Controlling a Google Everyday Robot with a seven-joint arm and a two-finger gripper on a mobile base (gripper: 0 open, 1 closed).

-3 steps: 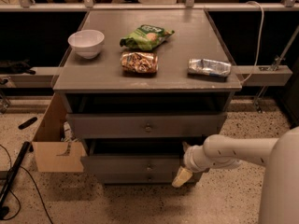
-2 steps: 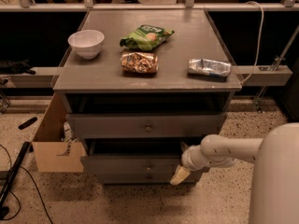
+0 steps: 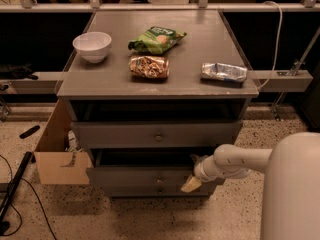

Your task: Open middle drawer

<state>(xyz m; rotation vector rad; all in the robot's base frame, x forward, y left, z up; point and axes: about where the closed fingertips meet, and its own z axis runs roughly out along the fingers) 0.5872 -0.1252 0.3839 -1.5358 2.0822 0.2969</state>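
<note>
Slight shift only: gripper (image 3: pixel 191 184) has edged a touch left along the lower cabinet front, and the robot's white body (image 3: pixel 292 189) now fills more of the right-hand corner, so the base is closing in or turning. Middle drawer (image 3: pixel 135 176) front looks no further out than before. Judgement: contact stage, the pull not yet showing

Left to right:
- Cardboard box (image 3: pixel 57 156) on the floor, against the cabinet's left side
- White bowl (image 3: pixel 92 45) at the left of the cabinet top (image 3: pixel 210 34)
- Brown snack packet (image 3: pixel 149 66) near centre; green snack bag (image 3: pixel 157 38) just behind it, apart. Green bag carries a pale printed patch, lettering not readable; no brand made out on either
- Upper drawer (image 3: pixel 125 134) below the top, small round knob, dark band above it
- Middle drawer is the second front down, with a dark slot along its top edge; may stand slightly proud, not sure. Its knob (image 3: pixel 159 181) at centre, nothing on it
- Gripper sits well right of that knob, at the drawer's right end, touching or just beside the front corner; can't tell which. Apart or closed: apart; whether starting to close, cannot tell
- Judgement: a pull from the end corner rather than the knob could skew the drawer in its runners
- Silver foil packet (image 3: pixel 224 72) on the right of the top, no legible writing
- Forearm (image 3: pixel 240 160) comes in roughly level from the right
</note>
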